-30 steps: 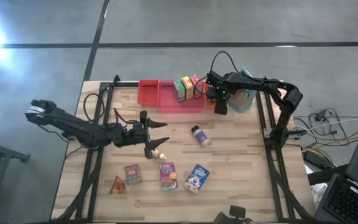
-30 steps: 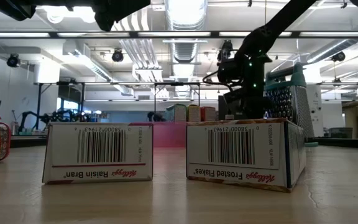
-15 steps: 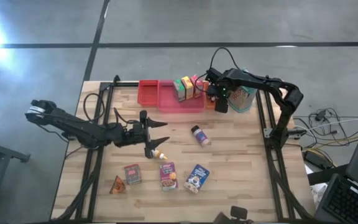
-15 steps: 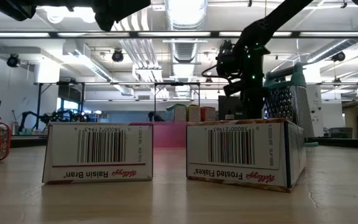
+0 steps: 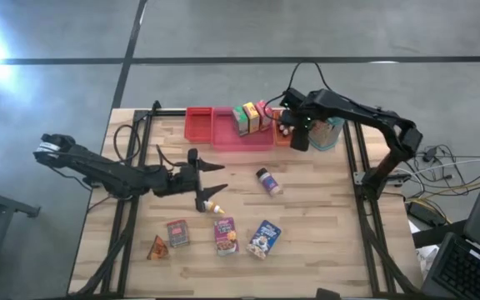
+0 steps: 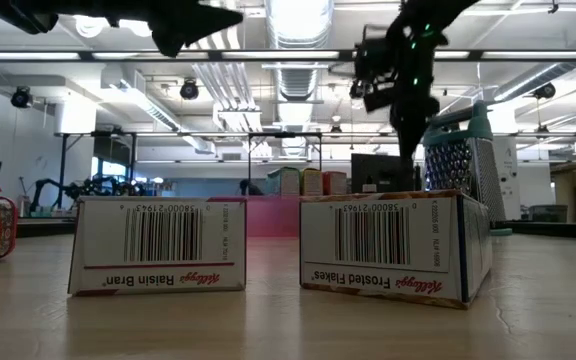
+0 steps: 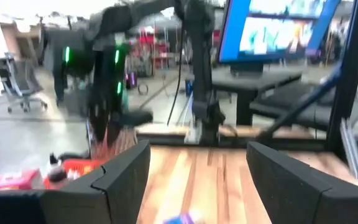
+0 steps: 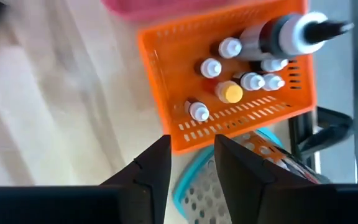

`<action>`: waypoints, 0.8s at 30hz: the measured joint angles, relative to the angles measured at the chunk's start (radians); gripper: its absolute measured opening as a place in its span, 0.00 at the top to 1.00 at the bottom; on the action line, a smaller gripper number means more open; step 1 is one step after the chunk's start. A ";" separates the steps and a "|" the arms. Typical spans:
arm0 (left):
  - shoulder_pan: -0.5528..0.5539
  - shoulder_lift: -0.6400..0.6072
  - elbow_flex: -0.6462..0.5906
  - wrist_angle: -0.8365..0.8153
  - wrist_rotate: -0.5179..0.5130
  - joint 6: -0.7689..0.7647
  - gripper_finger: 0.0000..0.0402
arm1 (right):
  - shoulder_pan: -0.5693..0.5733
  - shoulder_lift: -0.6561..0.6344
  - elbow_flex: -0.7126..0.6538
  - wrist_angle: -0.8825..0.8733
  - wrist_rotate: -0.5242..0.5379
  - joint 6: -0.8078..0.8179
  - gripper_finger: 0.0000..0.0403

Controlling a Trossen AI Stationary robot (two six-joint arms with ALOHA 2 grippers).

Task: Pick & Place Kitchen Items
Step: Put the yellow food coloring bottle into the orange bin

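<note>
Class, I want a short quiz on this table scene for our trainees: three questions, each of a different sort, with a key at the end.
1. True or false: the orange basket under the right gripper holds several small bottles with pale caps.
2. In the low view, what is printed on the box lying on the picture's right? A. Frosted Flakes. B. Corn Pops. C. Rice Krispies.
3. Fill the gap: the left gripper hangs over the middle of the table with its jaws ____ and nothing between them.

Key: 1 true; 2 A; 3 open.
</note>
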 joint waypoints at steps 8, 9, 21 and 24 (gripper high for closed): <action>0.000 -0.016 0.162 -0.716 0.029 -0.071 0.32 | 0.178 -0.165 -0.012 -0.009 0.000 0.124 0.83; 0.000 -0.014 0.207 -0.868 0.030 -0.096 0.32 | 0.201 -0.183 -0.014 -0.010 0.000 0.139 0.85; -0.005 0.008 0.440 -1.530 0.118 0.098 0.32 | 0.361 -0.283 -0.018 -0.005 0.000 0.287 0.91; -0.005 0.017 0.422 -1.538 0.119 0.143 0.32 | 0.362 -0.284 -0.018 -0.005 0.000 0.308 0.88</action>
